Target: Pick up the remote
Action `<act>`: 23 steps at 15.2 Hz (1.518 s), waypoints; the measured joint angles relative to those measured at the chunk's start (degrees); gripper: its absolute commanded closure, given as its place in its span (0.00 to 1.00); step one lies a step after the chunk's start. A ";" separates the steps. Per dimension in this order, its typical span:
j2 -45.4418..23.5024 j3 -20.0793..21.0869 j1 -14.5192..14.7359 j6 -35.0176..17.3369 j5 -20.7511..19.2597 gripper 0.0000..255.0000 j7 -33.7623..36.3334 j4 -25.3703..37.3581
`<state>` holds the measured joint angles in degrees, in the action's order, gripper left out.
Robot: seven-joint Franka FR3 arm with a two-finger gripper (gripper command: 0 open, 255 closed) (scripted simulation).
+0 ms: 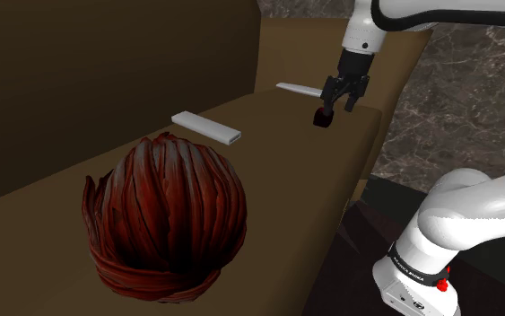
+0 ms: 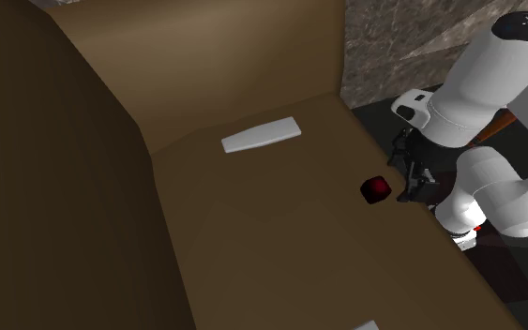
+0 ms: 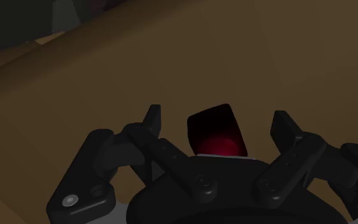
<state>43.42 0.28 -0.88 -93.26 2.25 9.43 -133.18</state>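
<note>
A small dark block with a deep red face [image 1: 322, 118] lies on the brown seat-like surface [image 1: 277, 188], near its edge. My gripper [image 1: 338, 108] hangs just above it, open, with a finger on each side and neither touching it. The wrist view has the block [image 3: 217, 132] between the spread fingertips [image 3: 151, 118]. In the second exterior view the block [image 2: 375, 189] sits beside the gripper [image 2: 410, 174]. Two flat pale grey, remote-shaped bars lie farther off, one [image 1: 207, 127] mid-surface and one [image 1: 297, 89] behind the gripper.
A large dark red ribbed ball [image 1: 165, 215] fills the near end of the surface. A tall brown back [image 1: 80, 81] rises along the shoulder view's left. The surface drops off on the side towards the stand [image 1: 421, 278]. Marbled wall [image 1: 474, 90] lies behind.
</note>
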 measured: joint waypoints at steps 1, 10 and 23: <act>0.00 0.00 0.00 0.00 0.00 0.00 0.00 0.00; -14.90 -6.87 -0.69 -2.20 -2.54 0.00 -13.83 12.06; -45.89 -13.96 -1.99 0.78 -2.24 0.00 -34.82 43.67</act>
<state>-2.47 -13.68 -2.87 -92.48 0.01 -25.39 -89.51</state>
